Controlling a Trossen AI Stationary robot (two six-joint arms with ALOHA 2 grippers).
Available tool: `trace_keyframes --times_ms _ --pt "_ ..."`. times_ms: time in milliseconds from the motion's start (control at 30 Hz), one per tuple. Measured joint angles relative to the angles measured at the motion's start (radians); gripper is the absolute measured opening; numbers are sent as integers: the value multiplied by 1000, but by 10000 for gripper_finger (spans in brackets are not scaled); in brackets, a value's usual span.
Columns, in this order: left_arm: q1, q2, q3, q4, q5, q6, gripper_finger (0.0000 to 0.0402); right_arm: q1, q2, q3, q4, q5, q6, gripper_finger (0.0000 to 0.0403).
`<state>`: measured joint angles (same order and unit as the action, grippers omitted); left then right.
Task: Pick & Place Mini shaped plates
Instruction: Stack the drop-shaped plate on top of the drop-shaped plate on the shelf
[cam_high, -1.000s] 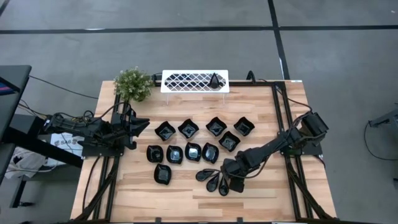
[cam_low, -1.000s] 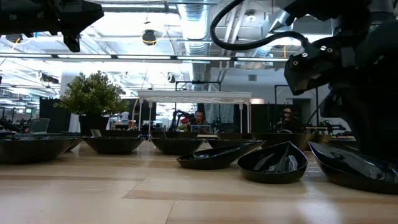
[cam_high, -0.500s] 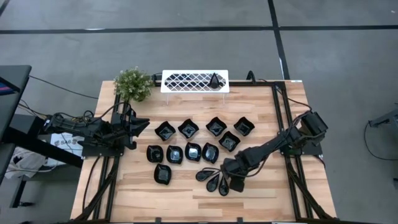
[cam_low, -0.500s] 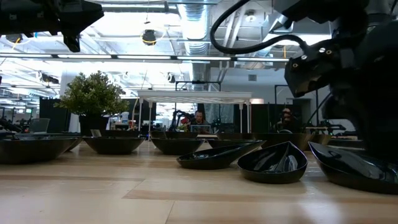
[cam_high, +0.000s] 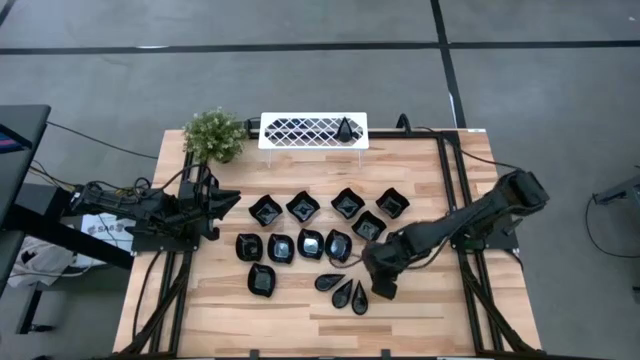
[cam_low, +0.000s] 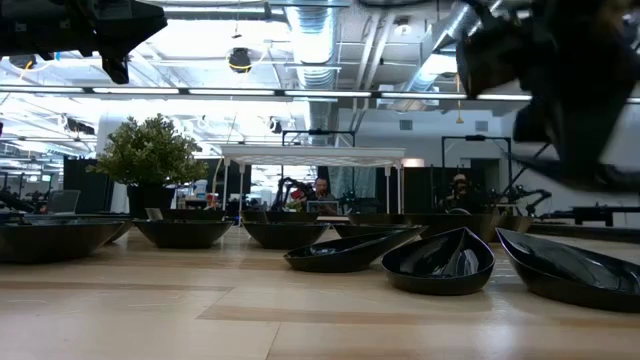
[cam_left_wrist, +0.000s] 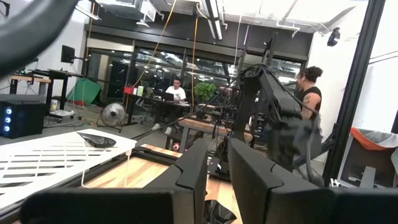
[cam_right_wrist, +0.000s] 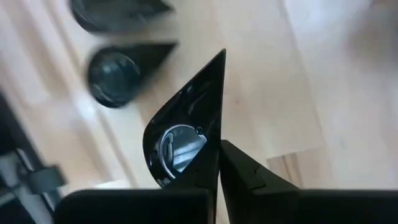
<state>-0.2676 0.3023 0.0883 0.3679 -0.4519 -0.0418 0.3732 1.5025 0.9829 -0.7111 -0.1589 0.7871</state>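
**One teardrop plate pinched, a row of others waiting below**

One teardrop plate (cam_right_wrist: 186, 134) is clamped by its rim in the right gripper (cam_right_wrist: 217, 163), jaws pressed together on the thin edge, and it appears clear of the tabletop (cam_high: 430, 310), tilted on its side with the point leading away from the wrist. From above, that gripper (cam_high: 381, 283) sits just beside the remaining teardrop plates (cam_high: 345, 291) near the front of the tabletop, with the square and rounded plates (cam_high: 310, 243) spread in two rows farther in.

My reading is that the carry to the white rack (cam_high: 313, 130), where one teardrop plate (cam_high: 345, 129) already rests, is the step in hand. A grip on a glossy rim is thin, so a slow, steady lift seems wise, rising well above the other plates before crossing them.

The left gripper (cam_left_wrist: 214, 177) waits at the left edge by the plant (cam_high: 214, 135), jaws a little apart and holding nothing.

How deep the rim sits between the right jaws is hard to judge. At table height the held plate is lost against the dark blurred arm, and from overhead the gripper covers it almost wholly.
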Motion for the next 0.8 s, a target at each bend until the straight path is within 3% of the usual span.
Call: trace_keyframes --times_ms 233,400,600,800 --pt "0 0 0 0 0 0 67 -143 -200 1 23 -14 -27 2" --pt "0 0 0 0 0 0 67 -312 -284 2 97 -122 -62 2" --pt "0 0 0 0 0 0 67 -531 -271 41 165 -265 -133 1" --pt "0 0 0 0 0 0 67 -711 -162 225 169 -321 -298 1"
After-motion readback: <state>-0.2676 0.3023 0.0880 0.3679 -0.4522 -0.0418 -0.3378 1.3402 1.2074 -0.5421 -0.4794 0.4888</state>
